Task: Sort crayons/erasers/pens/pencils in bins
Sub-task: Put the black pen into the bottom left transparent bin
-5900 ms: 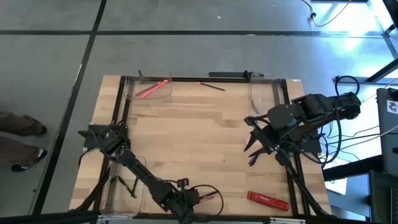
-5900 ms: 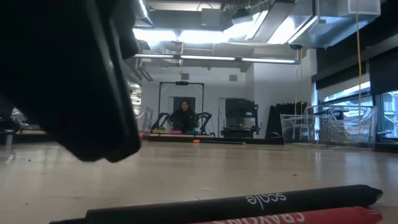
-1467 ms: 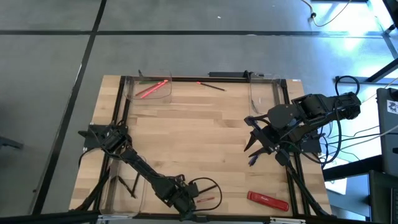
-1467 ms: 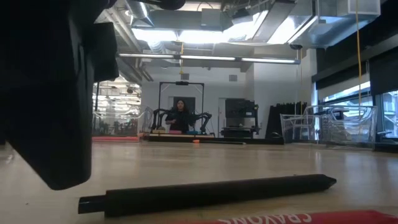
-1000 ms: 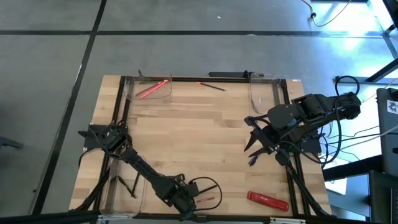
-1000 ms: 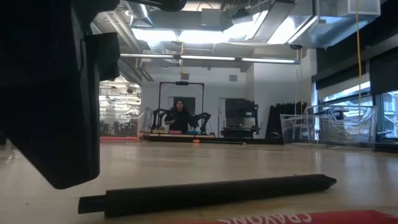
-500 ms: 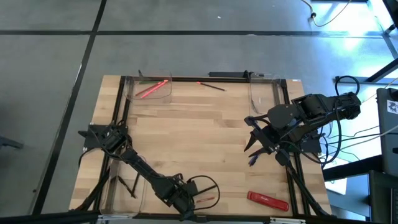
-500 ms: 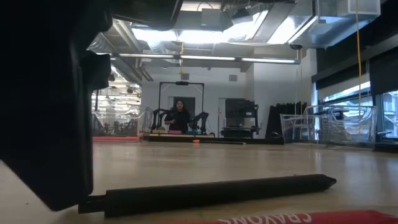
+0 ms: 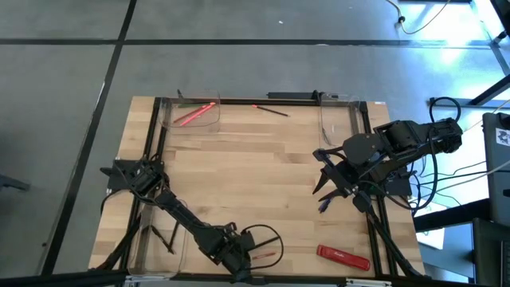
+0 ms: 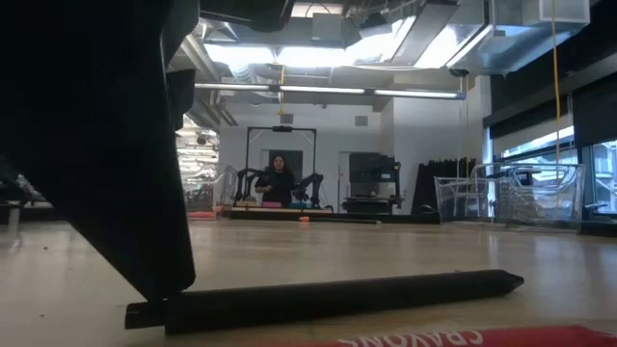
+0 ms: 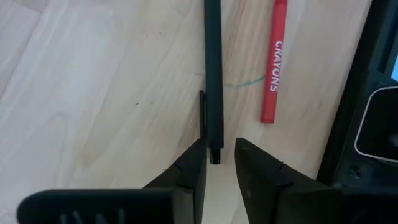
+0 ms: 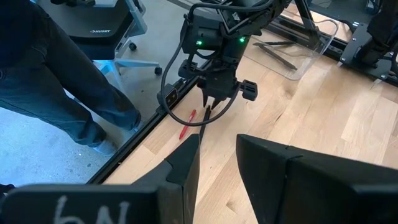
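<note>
A black pen (image 11: 213,68) lies flat on the wooden table near its front edge, with a red crayon (image 11: 275,62) beside it. My left gripper (image 11: 217,149) slants down at the pen's near end, open, one fingertip on each side of that end. In the low view one dark finger (image 10: 159,280) comes down at the pen's left end (image 10: 145,313). My right gripper (image 9: 323,191) hangs open and holding nothing above the table's right side. Red crayons lie in the far-left bin (image 9: 191,112). Dark pencils lie in the near-left bin (image 9: 159,243). My left gripper has the pen's near end (image 11: 215,152) between its open fingers, coming from above on a slant and along the pen. One finger (image 11: 194,158) stands right against the pen; whether it touches I cannot tell. The pen lies flat on the table.
A third clear bin (image 9: 339,119) stands at the far right. A dark pencil with a red end lies loose by the far edge. A flat red bar (image 9: 343,257) lies near the front right. A person's legs (image 12: 56,81) stand beyond the table's front edge.
My left gripper has tipped in place, and in the low view its finger has moved down until its tip stands at the pen's left end. The pen and the crayon have shifted a little.
</note>
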Controlling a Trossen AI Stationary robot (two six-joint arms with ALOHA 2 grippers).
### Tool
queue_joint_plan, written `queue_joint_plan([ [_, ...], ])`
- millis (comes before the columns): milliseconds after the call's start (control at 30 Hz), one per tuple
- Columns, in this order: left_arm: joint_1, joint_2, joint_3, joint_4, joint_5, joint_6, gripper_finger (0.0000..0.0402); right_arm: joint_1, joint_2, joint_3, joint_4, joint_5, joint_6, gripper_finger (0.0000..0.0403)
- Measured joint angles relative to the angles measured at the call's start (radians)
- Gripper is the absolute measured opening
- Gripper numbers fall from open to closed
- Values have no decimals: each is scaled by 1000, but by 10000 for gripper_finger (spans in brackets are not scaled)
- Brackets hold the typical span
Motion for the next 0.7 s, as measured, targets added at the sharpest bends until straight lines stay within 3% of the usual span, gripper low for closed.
queue_joint_plan([
  [700,-16,13,-2,-10,-31,1,76,0,0,0,0,0,0,108],
])
